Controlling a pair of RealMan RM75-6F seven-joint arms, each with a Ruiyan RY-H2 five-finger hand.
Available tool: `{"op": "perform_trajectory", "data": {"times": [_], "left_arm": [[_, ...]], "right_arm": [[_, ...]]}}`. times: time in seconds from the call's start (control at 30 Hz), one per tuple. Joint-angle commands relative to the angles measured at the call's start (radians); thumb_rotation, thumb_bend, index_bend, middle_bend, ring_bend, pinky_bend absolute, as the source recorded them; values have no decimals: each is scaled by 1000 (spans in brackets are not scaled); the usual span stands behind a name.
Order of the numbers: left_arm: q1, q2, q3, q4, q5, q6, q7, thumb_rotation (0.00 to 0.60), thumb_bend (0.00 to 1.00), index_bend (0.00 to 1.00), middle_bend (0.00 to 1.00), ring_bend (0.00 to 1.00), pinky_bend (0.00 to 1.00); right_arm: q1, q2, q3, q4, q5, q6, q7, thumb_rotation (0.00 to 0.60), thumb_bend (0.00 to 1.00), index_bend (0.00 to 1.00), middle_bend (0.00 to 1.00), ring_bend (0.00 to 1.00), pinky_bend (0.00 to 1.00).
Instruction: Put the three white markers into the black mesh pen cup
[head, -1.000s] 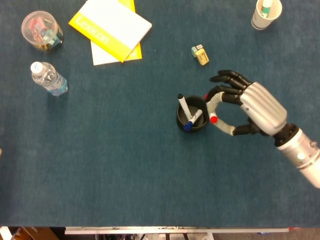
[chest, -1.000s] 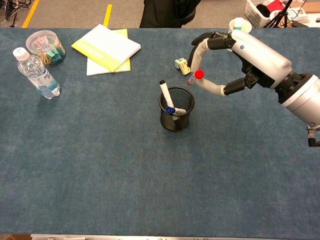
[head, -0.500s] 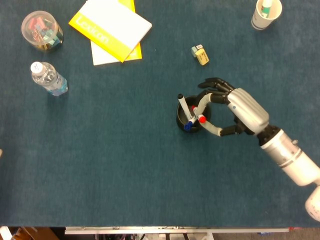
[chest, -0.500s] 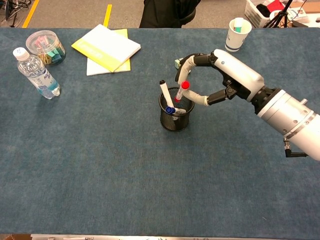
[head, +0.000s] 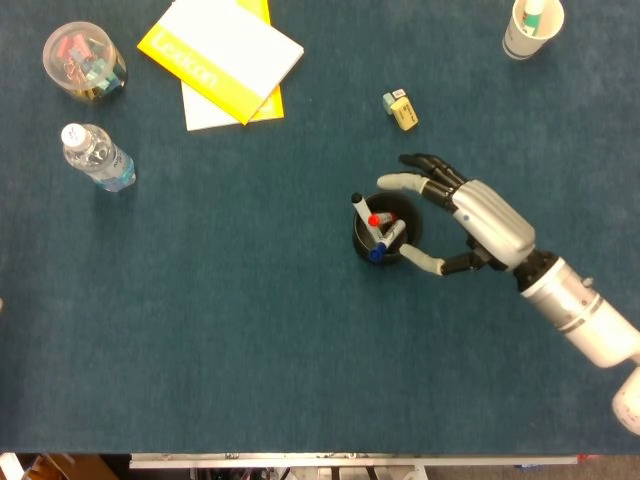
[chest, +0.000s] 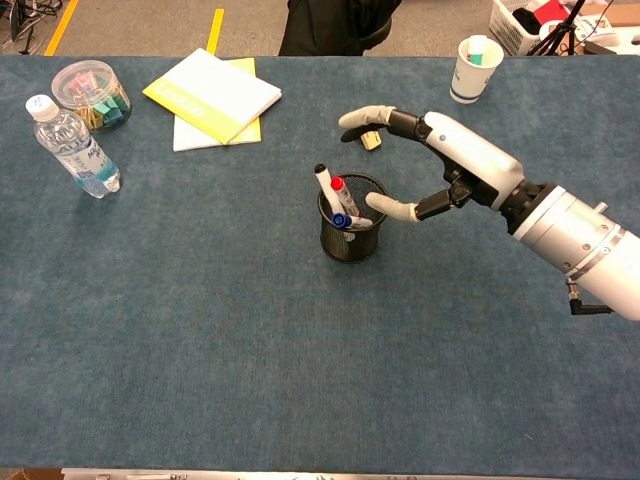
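The black mesh pen cup stands upright near the table's middle. Three white markers lean inside it: one with a black cap, one with a red cap, one with a blue cap. My right hand hovers just right of the cup, its fingers spread apart and nothing in them. The thumb reaches toward the cup's rim. My left hand does not show in either view.
A yellow and white notebook stack lies at the back left. A water bottle and a clear jar of clips stand at far left. A small eraser lies behind the cup; a paper cup stands back right.
My right hand carried the red-capped marker left over the cup and let it go. The marker now stands in the cup and the fingers have spread apart.
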Motion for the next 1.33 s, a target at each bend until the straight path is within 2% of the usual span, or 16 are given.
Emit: {"op": "perform_trajectory", "data": {"times": [0.03, 0.17, 0.23, 0.4, 0.6, 0.7, 0.97, 1.33], "left_arm": [[-1, -3, -2, 3, -3, -1, 0, 600, 149, 195, 176, 174, 134], [-4, -9, -4, 11, -10, -9, -2, 600, 150, 195, 176, 174, 134], [-5, -13, -6, 16, -14, -11, -4, 600, 149, 195, 176, 175, 134], [-12, -28, -8, 26, -12, -18, -9, 600, 150, 195, 176, 174, 134], [-21, -43, -15, 37, -6, -16, -7, 600, 150, 195, 176, 174, 134], [-25, -51, -17, 43, -2, -17, -6, 600, 150, 195, 177, 175, 134], [-42, -75, -20, 56, 3, -31, 12, 600, 150, 195, 177, 174, 134], [-45, -74, -13, 41, 21, -20, 17, 600, 149, 195, 177, 174, 134]], "right_arm": [[-9, 24, 2, -14, -20, 31, -50, 600, 292, 170, 220, 48, 0], [-45, 83, 3, -38, -31, 80, -249, 600, 305, 172, 222, 47, 0], [-69, 116, 3, -57, -19, 94, -363, 600, 336, 211, 248, 48, 0], [-158, 205, -4, -160, 71, 128, -623, 600, 364, 241, 272, 51, 0], [-265, 232, 5, -186, 141, 242, -883, 600, 364, 280, 274, 56, 0], [-310, 242, 7, -189, 176, 277, -914, 600, 364, 290, 275, 56, 0], [-426, 235, -11, -134, 188, 383, -890, 600, 363, 309, 285, 58, 0], [-484, 237, -2, -116, 199, 385, -808, 600, 364, 310, 286, 60, 0]]}}
